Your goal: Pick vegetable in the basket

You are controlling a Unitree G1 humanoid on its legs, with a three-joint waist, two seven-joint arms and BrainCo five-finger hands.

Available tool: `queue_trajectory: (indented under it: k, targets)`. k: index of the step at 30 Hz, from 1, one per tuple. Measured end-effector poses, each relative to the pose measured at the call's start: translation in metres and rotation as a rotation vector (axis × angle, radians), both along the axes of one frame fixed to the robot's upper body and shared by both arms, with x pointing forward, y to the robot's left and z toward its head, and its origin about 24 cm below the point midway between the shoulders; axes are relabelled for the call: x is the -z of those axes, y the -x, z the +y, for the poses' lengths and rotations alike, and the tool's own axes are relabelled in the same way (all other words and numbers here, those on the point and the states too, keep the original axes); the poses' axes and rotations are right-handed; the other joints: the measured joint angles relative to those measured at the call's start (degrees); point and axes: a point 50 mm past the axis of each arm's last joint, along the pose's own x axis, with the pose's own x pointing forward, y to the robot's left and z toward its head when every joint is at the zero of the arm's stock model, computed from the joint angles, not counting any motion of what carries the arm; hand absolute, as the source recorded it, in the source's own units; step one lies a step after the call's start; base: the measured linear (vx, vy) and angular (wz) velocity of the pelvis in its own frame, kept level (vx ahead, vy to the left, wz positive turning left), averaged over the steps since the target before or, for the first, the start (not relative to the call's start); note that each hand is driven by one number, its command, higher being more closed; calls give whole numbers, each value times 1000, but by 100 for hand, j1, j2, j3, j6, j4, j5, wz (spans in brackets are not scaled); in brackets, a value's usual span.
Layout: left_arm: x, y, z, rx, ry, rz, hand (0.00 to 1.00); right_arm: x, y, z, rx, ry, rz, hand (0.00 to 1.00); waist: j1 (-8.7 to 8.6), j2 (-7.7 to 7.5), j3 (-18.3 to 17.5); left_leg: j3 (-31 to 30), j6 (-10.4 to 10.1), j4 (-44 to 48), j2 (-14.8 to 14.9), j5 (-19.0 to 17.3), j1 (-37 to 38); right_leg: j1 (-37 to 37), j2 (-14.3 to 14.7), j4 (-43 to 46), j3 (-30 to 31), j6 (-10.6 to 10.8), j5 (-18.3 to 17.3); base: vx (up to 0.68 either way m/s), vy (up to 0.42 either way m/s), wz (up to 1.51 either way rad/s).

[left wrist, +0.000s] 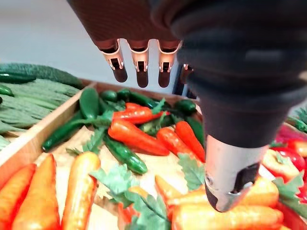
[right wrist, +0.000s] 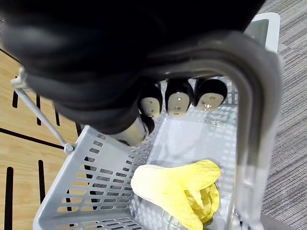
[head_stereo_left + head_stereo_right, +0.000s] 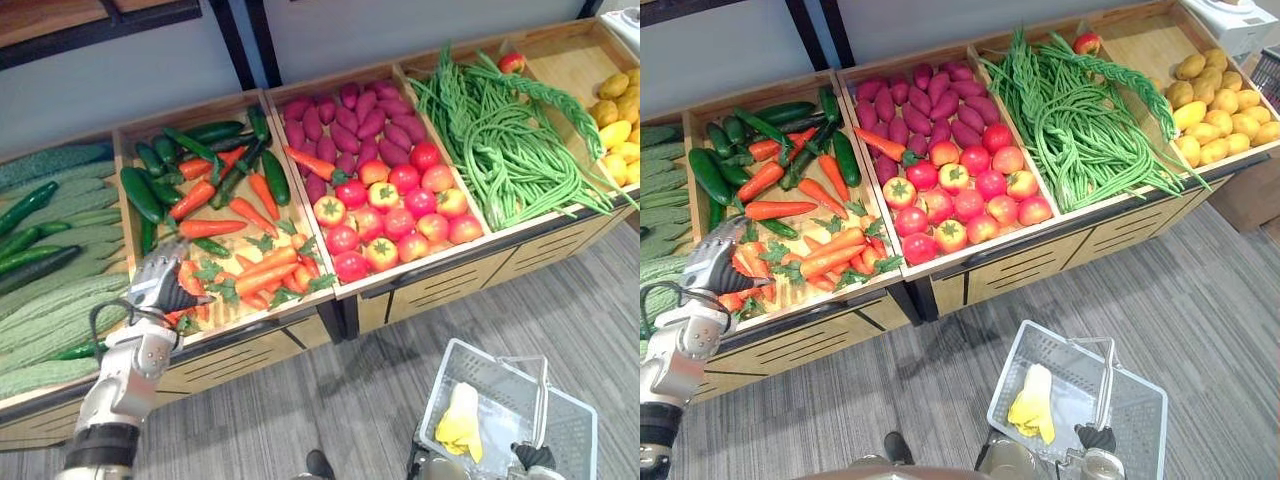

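In the left eye view, your left hand [image 3: 165, 285] hangs over the near left corner of the carrot bin [image 3: 250, 338], just above the carrots [image 3: 262, 270] heaped at its near edge. Cucumbers [image 3: 140, 192] lie toward the far side of that same bin. To the near right is the grey basket [image 3: 590, 420] with a yellow item [image 3: 460, 420] inside, and your right hand [image 3: 535, 458] is at its near edge.

The right eye view shows the same layout: the left hand is over the carrots, and the basket is well apart from the bin on the near right.

The left wrist view settles that hand's state. Its fingers are straight, the thumb stands apart from them, and nothing is between them. Carrots lie right beneath, and none looks touched.

In the right wrist view, your right hand's fingers are curled round the basket's handle [image 2: 249, 110]. The yellow item rests on the basket's bottom; you cannot tell what kind of produce it is.

One piece seems to be in the basket already. This pick looks to be at the reach stage. You have yet to lower the hand, close on a carrot, lift it, carry it right to the basket and let go.
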Motion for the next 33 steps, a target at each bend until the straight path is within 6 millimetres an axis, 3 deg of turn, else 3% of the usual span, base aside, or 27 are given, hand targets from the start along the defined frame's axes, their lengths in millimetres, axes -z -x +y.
queue_trajectory:
  k: [12,23,33]
  targets:
    - [-15,-23,-23,103,-34,-19,0,-7,-14,0,-40,22,-50,100,73,-69,304,146,12,306,171,-112,-397,-403,17,97,177,-76,69,-50,-3,-6]
    - [-24,-29,-21,61,-35,-47,0,-12,-24,-1,-47,34,-84,100,84,-145,504,188,29,479,200,-124,-702,-699,18,88,296,-115,175,-51,-1,-3]
    - [-34,-30,-8,-37,-8,-97,0,-15,-29,-1,-57,35,-106,100,76,-244,614,257,80,697,287,-169,-1092,-1001,65,-80,488,-136,485,-50,3,-5]
